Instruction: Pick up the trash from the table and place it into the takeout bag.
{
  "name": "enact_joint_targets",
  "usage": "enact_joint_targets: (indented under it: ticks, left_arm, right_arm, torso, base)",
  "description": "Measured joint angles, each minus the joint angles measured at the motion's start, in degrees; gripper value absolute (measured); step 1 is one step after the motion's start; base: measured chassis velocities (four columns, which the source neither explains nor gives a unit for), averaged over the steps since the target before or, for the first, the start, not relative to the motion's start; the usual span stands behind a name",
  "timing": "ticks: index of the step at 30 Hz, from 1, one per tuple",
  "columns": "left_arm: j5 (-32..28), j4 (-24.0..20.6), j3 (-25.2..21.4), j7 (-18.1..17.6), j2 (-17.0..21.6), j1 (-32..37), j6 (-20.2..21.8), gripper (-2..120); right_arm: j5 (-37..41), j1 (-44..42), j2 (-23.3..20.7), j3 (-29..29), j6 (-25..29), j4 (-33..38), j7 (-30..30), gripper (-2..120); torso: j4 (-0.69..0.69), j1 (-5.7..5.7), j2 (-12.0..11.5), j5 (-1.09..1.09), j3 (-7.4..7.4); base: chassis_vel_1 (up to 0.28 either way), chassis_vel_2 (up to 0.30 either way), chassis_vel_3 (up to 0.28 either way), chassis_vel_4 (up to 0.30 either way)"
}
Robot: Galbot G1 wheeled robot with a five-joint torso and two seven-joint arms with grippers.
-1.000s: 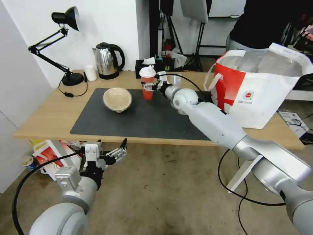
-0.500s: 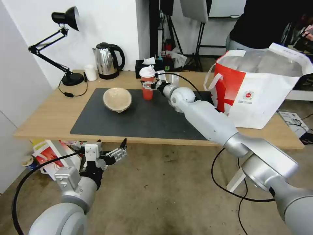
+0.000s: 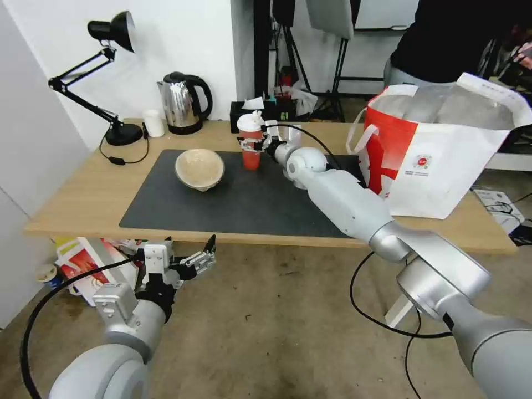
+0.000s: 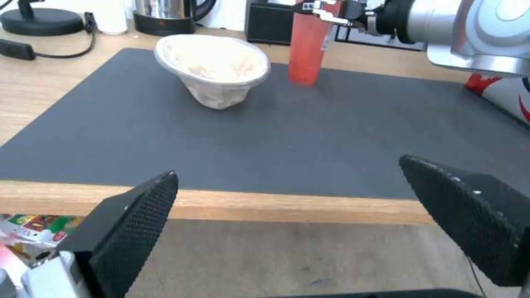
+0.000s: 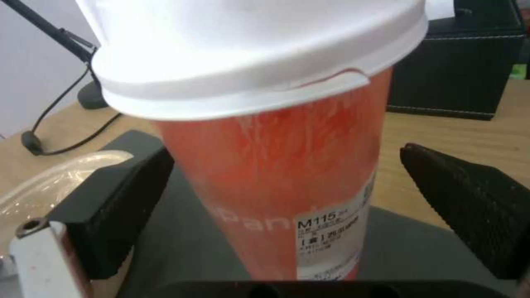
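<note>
A red cup (image 3: 251,145) with a white lid stands upright at the far edge of the dark grey mat (image 3: 249,205) on the table (image 3: 83,194). My right gripper (image 3: 247,145) is open around it. In the right wrist view the cup (image 5: 276,174) sits between the two black fingers (image 5: 110,198) of the gripper (image 5: 284,153), with a gap on one side. A tan bowl (image 3: 199,168) rests tilted on the mat to the cup's left. The takeout bag (image 3: 443,144) stands open at the table's right end. My left gripper (image 3: 188,263) is held open in front of the table's front edge.
Along the table's back edge stand a black desk lamp (image 3: 111,33), a steel kettle (image 3: 183,102), a small white cup (image 3: 153,123) and a black tissue box (image 3: 244,113). A white-and-red carton (image 3: 83,260) lies on the floor under the table.
My right arm has reached further forward and to the left, bringing its open gripper closer around the red cup. The left arm, bowl and bag have not moved.
</note>
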Motion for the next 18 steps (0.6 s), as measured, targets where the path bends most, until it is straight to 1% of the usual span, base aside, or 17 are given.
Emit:
enact_joint_targets:
  ticks: [3,4,7,8,9,12,13,16,17,18]
  left_arm:
    - [0.2,0.0,0.2,0.0,-0.2,0.0,0.0,100]
    - [0.2,0.0,0.2,0.0,-0.2,0.0,0.0,100]
    - [0.3,0.0,0.2,0.0,-0.2,0.2,-0.1,100]
    - [0.3,0.0,0.2,0.0,-0.2,0.2,-0.1,100]
    - [0.3,0.0,0.2,0.0,-0.2,0.2,-0.1,100]
    - [0.6,0.0,0.2,0.0,-0.5,0.5,-0.1,100]
    - [0.6,0.0,0.2,0.0,-0.5,0.5,-0.1,100]
    - [1.1,0.0,0.3,0.0,-0.6,0.8,-0.2,100]
    - [1.1,0.0,0.3,0.0,-0.6,0.8,-0.2,100]
    - [1.2,0.0,0.3,0.0,-0.6,0.9,-0.2,100]
  right_arm:
    - [-0.1,-0.4,0.0,0.3,0.4,-0.2,-0.8,91]
    - [-0.1,-0.4,0.0,0.3,0.4,-0.2,-0.8,91]
    - [-0.1,-1.1,-0.4,0.4,0.5,0.0,-1.1,79]
    - [-0.1,-1.2,-0.5,0.5,0.5,0.1,-1.1,77]
    - [-0.1,-1.2,-0.5,0.5,0.5,0.1,-1.1,77]
    - [-0.1,-1.5,-0.9,0.6,0.6,0.9,-1.1,65]
    - [-0.1,-1.5,-0.9,0.6,0.6,0.9,-1.1,65]
    - [0.0,-2.1,-1.5,0.6,0.7,2.3,-1.0,55]
    - [0.0,-2.1,-1.5,0.6,0.7,2.3,-1.0,55]
    - [0.1,-2.3,-1.9,0.6,0.7,3.1,-0.9,52]
  torso:
    - [-0.01,0.00,0.0,0.00,0.00]
    - [-0.01,0.00,0.0,0.00,0.00]
    - [-0.01,0.00,0.0,0.00,0.00]
    - [-0.01,0.00,0.0,0.00,0.00]
    - [-0.01,0.00,0.0,0.00,0.00]
    - [-0.01,0.00,0.0,0.00,0.00]
    - [-0.01,0.00,0.0,0.00,0.00]
    - [0.00,0.00,0.0,0.00,0.00]
    - [0.00,0.00,0.0,0.00,0.00]
    - [0.00,0.00,0.0,0.00,0.00]
  base:
    - [0.000,0.000,0.000,0.000]
    - [0.000,0.000,0.000,0.000]
    - [0.000,0.000,0.000,0.000]
    - [0.000,0.000,0.000,0.000]
    - [0.000,0.000,0.000,0.000]
    - [0.000,0.000,0.000,0.000]
    - [0.000,0.000,0.000,0.000]
    - [0.000,0.000,0.000,0.000]
    - [0.000,0.000,0.000,0.000]
    - [0.000,0.000,0.000,0.000]
